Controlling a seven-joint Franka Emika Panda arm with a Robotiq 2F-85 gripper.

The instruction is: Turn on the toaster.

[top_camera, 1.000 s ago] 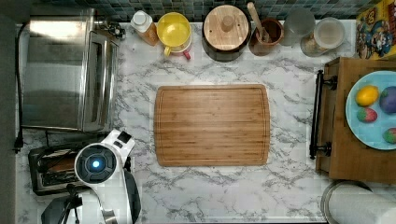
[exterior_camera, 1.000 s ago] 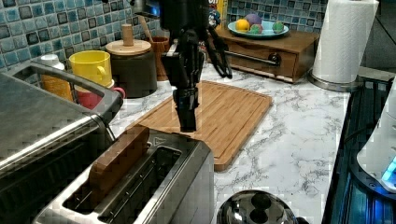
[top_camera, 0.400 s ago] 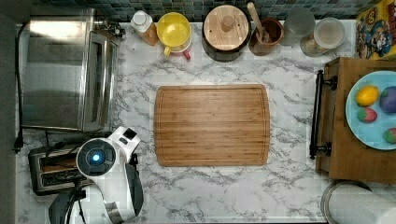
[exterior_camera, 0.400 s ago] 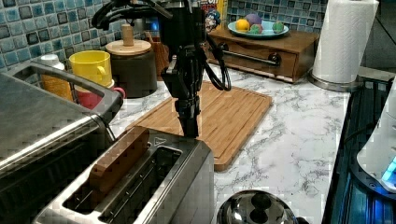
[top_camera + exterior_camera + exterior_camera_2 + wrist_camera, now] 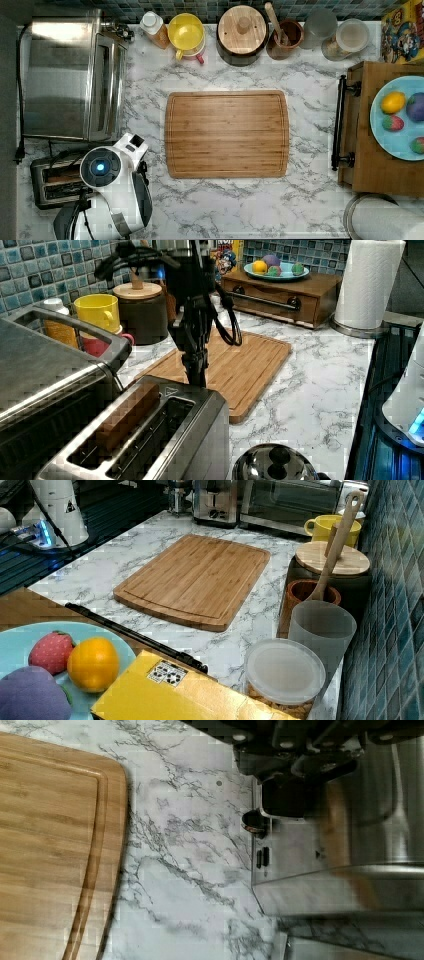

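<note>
Partly, the arm (image 5: pixel 107 172) hides the toaster (image 5: pixel 52 181); fingers' state (image 5: pixel 196 371) cannot be told.

A home kitchen: marble counter (image 5: pixel 310 200), blue tile backsplash (image 5: pixel 395 595), toaster oven (image 5: pixel 65 75), cutting board (image 5: pixel 227 134).

open room: bare marble surface (image 5: pixel 150 85) between cutting board (image 5: pixel 226 134) and toaster (image 5: pixel 55 180) | blocks: toaster oven (image 5: pixel 65 75) just beside toaster in the top view | far side: mug (image 5: pixel 186 32) and jars in a row | flat: cutting board, easy to pass over
</note>
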